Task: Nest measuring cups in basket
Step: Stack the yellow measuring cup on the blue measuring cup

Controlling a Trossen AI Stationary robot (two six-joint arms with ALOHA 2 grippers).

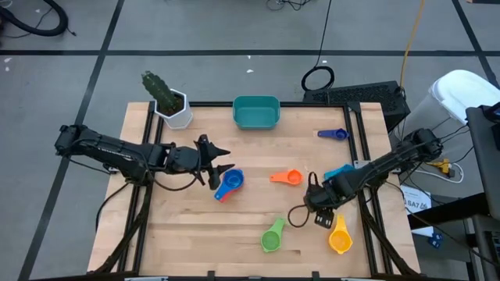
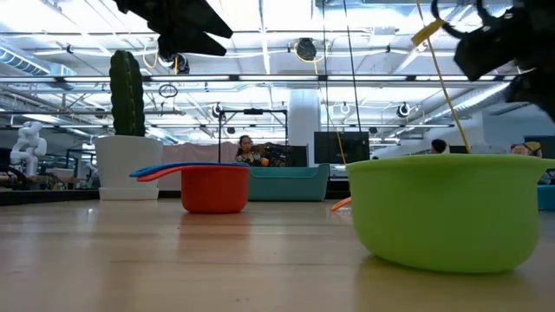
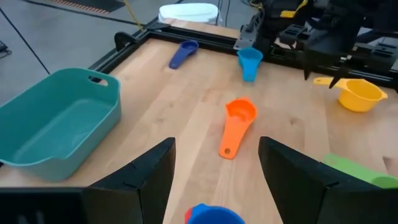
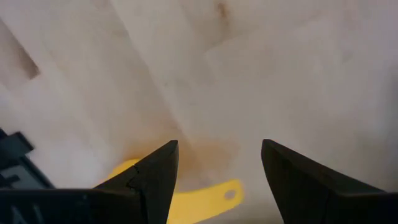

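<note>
Yellow cup [image 4: 186, 199] half behind right pincer [image 4: 217, 168]

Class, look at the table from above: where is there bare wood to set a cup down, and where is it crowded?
Bare wood lies below the left gripper, left of the green cup, and between basket and orange cup. It is crowded around the right gripper, by the yellow cup.

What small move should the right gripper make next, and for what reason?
Probably lower the right gripper onto the yellow cup and close. Its fingers are open, with the cup's handle between them in the wrist view. The basket holds no cups yet.
</note>
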